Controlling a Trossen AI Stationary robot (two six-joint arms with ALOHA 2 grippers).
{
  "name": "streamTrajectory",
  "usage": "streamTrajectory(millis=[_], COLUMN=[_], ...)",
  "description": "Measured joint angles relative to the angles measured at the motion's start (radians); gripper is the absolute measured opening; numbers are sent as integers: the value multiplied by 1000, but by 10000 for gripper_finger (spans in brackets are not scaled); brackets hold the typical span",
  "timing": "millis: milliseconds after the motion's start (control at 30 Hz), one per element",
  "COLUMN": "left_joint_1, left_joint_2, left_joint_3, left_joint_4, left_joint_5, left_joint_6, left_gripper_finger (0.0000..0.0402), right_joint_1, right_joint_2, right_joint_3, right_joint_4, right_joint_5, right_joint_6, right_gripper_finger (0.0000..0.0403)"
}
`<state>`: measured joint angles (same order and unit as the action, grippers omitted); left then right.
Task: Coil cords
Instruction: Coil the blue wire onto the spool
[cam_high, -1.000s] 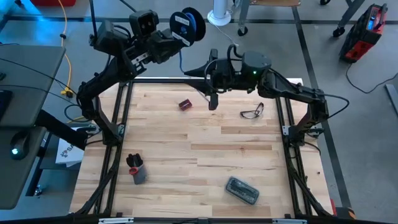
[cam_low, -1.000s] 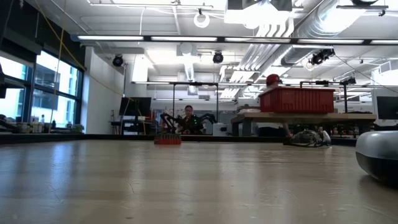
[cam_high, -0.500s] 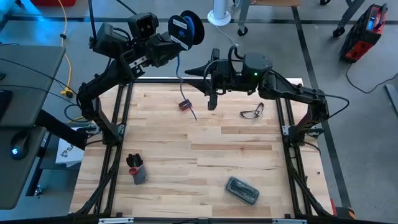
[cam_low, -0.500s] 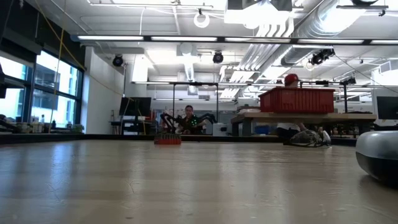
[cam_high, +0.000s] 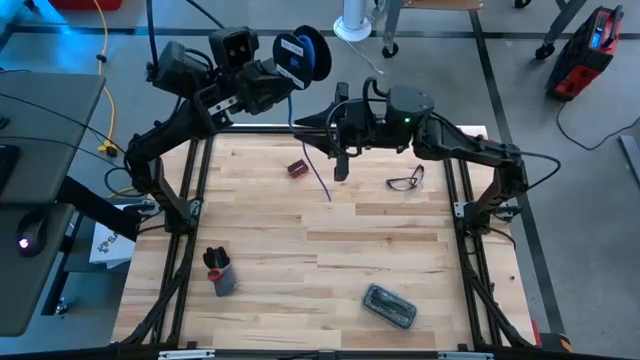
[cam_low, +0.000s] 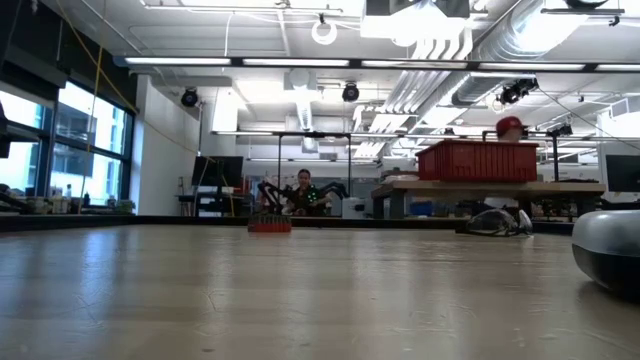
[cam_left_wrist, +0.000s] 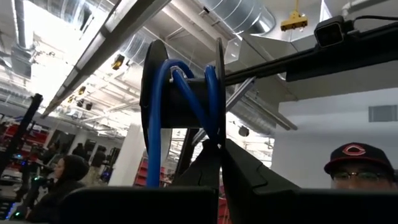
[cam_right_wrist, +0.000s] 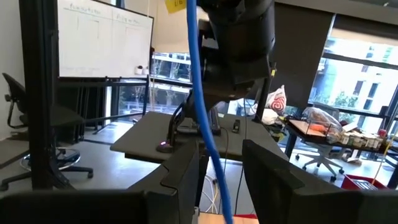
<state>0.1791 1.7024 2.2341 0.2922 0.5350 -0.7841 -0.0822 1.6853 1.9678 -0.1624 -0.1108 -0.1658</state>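
A black reel (cam_high: 303, 55) wound with blue cord (cam_left_wrist: 155, 118) is held high over the table's far edge, with my left gripper (cam_high: 283, 70) shut on it. From the reel a loose length of cord (cam_high: 316, 168) hangs down, and its end (cam_high: 328, 198) is in the air high above the wooden table (cam_high: 330, 260). My right gripper (cam_high: 322, 135) stands level beside the reel, pointing toward the table's left. It is open, and the hanging cord (cam_right_wrist: 211, 149) runs through the gap between its fingers (cam_right_wrist: 186, 174). My left gripper pinches the rim of one of the reel's side discs (cam_left_wrist: 219, 134) between its two shut fingers (cam_left_wrist: 205, 162). The fingers slant upward at it from below. The reel is lifted clear of the table, standing on edge above the fingertips.
On the table lie a small red object (cam_high: 297, 168), dark-framed glasses (cam_high: 405, 181), a grey case (cam_high: 389, 306) near the front and a grey-black holder (cam_high: 218, 271) at the left. People (cam_left_wrist: 351, 168) show in the room beyond.
The hanging length of cord has swung toward the table's right. Its lower end now hangs to the right of the small red object instead of beside it. The reel stays held high.
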Motion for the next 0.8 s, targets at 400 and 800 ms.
streamTrajectory(millis=[400, 800], left_joint_1=[-3, 34], left_joint_2=[2, -15], left_joint_3=[0, 0], left_joint_4=[-2, -18], left_joint_5=[2, 5], left_joint_6=[-8, 67], left_gripper_finger=[0, 0], right_joint_1=[7, 36], right_joint_2=[10, -39], right_joint_3=[0, 0], right_joint_4=[-12, -95], right_joint_5=[-18, -14], right_joint_6=[2, 30], right_gripper_finger=[96, 4])
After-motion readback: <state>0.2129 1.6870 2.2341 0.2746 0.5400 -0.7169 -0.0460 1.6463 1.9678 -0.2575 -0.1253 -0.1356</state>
